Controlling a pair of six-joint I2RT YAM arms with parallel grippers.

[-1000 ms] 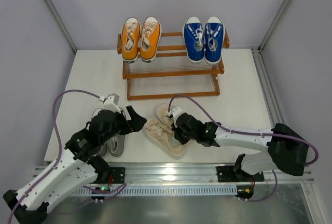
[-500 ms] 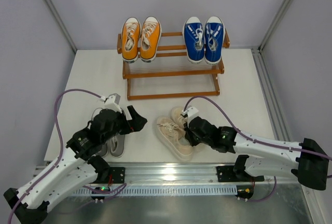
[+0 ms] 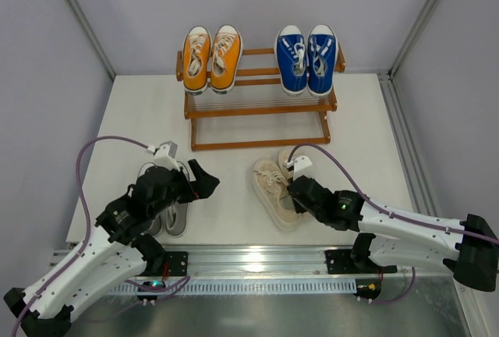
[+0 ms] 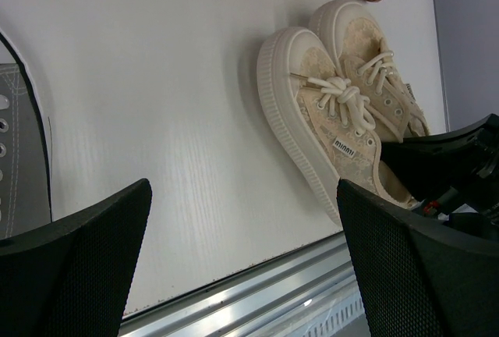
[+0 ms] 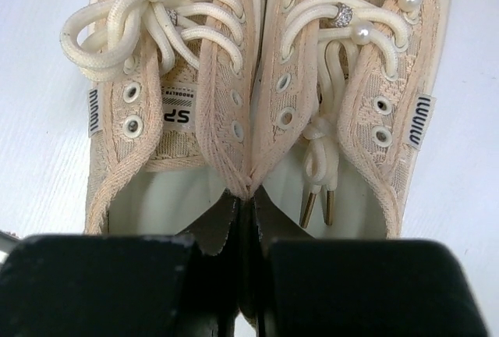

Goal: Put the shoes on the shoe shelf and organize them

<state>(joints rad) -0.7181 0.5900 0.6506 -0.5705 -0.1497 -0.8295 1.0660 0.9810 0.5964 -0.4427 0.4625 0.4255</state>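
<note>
Left gripper [image 3: 204, 179] hovers low over the table [image 3: 359, 134], jaws spread wide, holding nothing. Grey pair [image 3: 175, 217] lies under its arm near the front edge.

Centre: cream pair [image 3: 271, 187] held a little above the table, just in front of the shoe shelf [image 3: 257, 108].

Right gripper [image 3: 299, 189] is clamped on both inner collars, pinching the shoes together.

Orange pair [image 3: 210, 58] and blue pair [image 3: 306, 56] sit on the top tier.

Step, as judged: moving the cream pair to the shelf. Next move calls for a further lift and a level slide onto the lower tier.
</note>
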